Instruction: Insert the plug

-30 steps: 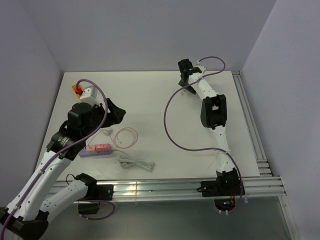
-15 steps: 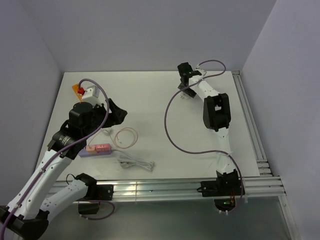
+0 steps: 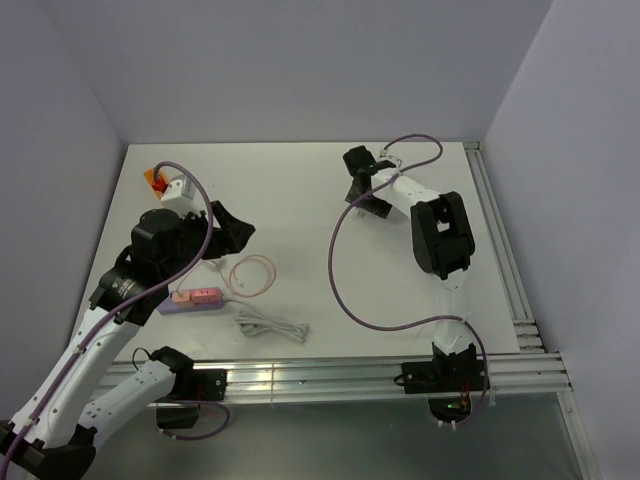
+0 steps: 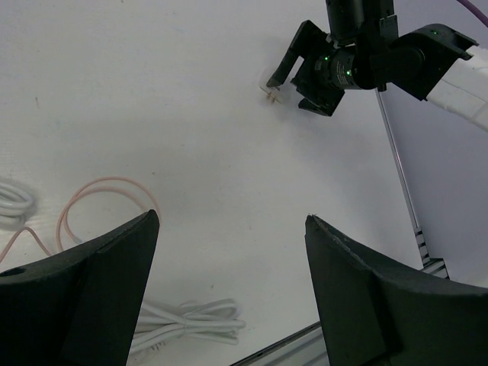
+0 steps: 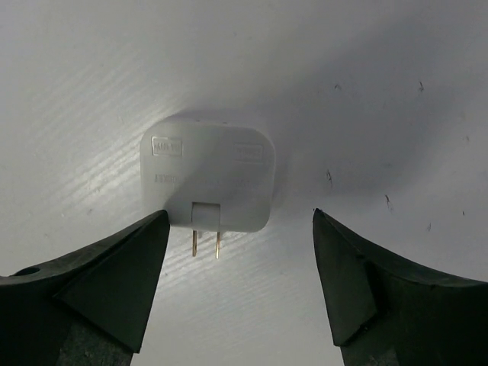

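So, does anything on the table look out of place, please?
A white two-prong adapter lies flat at the far side of the table, under the open right gripper, well away from the lilac power strip.

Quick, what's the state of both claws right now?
Left claw: open, holding nothing.
Right claw: open, holding nothing; white adapter lies just ahead.

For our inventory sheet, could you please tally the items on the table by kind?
Power strips: 2 (lilac power strip, orange power strip)
Plugs: 2 (pink plug, white plug)
Bundled cables: 2 (white cables)
Total: 6
Unclear, uncounted: white block beside the orange one.
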`<state>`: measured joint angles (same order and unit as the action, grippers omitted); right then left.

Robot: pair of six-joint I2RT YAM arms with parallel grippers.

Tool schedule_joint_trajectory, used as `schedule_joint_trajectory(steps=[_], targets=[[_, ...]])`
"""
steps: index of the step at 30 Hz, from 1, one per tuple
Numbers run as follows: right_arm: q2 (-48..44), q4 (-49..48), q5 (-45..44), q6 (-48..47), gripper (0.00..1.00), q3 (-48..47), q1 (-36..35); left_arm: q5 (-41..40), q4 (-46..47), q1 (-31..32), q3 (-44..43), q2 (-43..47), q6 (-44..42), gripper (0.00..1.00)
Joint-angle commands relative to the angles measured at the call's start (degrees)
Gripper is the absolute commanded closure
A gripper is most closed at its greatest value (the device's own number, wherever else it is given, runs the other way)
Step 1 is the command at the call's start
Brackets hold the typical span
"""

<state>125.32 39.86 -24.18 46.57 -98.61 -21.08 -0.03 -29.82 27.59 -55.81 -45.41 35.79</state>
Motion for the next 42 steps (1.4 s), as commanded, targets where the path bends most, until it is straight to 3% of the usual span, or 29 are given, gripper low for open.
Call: schedule_joint_trajectory(steps=[1, 6, 16, 42], targets=[[-4.1, -3.3, -0.3, -2.5, 0.17, 2.9, -0.6, 1.1, 1.4, 0.3, 0.0, 1.0, 0.1, 0.17], [-8.5, -7.2, -0.4, -4.6, 0.14, 5.0, -1.2, 0.5, 1.7, 0.2, 0.1, 0.8, 0.0, 0.17], [1.5, -1.4, 0.5, -6.9, 0.14, -8.0, -0.2, 0.3, 1.9, 0.3, 0.0, 0.5, 0.3, 0.17], [5.2, 0.8, 1.3, -3.1, 0.07, -9.0, 1.8, 0.3, 2.1, 0.3, 0.5, 0.1, -1.2, 0.17]])
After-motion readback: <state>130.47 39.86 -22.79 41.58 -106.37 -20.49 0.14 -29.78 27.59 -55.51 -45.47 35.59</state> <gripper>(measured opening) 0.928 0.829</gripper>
